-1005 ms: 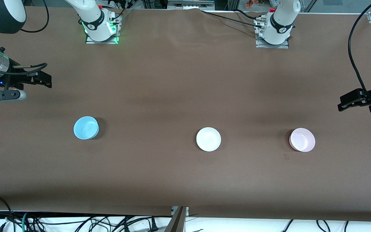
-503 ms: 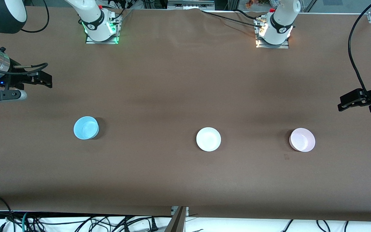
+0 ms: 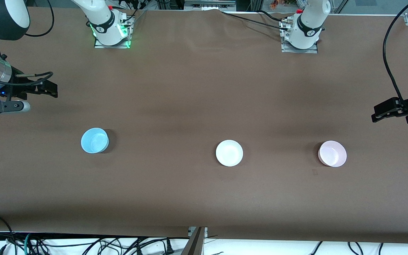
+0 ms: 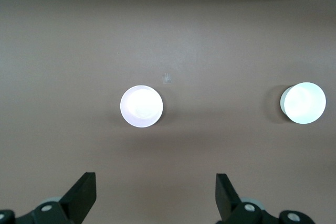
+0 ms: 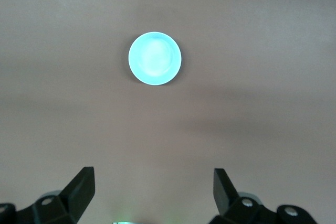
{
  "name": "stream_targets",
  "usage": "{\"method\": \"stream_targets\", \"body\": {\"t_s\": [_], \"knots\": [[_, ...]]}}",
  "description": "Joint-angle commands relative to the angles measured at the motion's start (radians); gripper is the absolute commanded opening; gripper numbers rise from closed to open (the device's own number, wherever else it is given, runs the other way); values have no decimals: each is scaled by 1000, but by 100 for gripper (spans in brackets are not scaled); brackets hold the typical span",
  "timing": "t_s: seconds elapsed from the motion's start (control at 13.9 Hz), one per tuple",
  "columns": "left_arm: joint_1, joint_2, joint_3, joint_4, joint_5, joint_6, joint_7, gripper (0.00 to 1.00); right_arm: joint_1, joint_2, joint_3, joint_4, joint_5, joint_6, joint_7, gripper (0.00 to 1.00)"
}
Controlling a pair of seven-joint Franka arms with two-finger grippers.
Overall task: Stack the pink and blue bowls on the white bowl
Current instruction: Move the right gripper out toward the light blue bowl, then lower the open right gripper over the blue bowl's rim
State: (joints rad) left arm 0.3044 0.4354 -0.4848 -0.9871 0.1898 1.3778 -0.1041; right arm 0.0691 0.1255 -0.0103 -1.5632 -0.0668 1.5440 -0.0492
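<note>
Three small glossy bowls stand apart in a row on the brown table. The blue bowl (image 3: 94, 140) (image 5: 155, 58) is toward the right arm's end, the pink bowl (image 3: 332, 153) (image 4: 141, 106) toward the left arm's end. The white bowl (image 3: 229, 153) (image 4: 303, 103) stands between them, closer to the pink one. My right gripper (image 3: 52, 89) (image 5: 154, 190) hangs open and empty over bare table at its end, apart from the blue bowl. My left gripper (image 3: 377, 114) (image 4: 156, 198) hangs open and empty over bare table at the other end, apart from the pink bowl.
The two arm bases (image 3: 111, 33) (image 3: 300, 37) stand along the table's edge farthest from the front camera. A black cable (image 3: 390, 63) loops down to the left arm. Loose cables (image 3: 83, 244) lie past the table's near edge.
The right arm has sunk a touch. The bowls and the left arm have not moved.
</note>
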Motion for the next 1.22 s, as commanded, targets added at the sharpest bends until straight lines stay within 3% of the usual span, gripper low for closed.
{"method": "stream_targets", "body": {"t_s": [0.0, 1.15], "knots": [[4, -12, 3, 2, -10, -6, 11, 100, -22, 6, 3, 9, -5, -13, -1, 100], [2, -12, 2, 2, -7, -6, 12, 100, -86, 123, 4, -30, 5, 142, -1, 100]]}}
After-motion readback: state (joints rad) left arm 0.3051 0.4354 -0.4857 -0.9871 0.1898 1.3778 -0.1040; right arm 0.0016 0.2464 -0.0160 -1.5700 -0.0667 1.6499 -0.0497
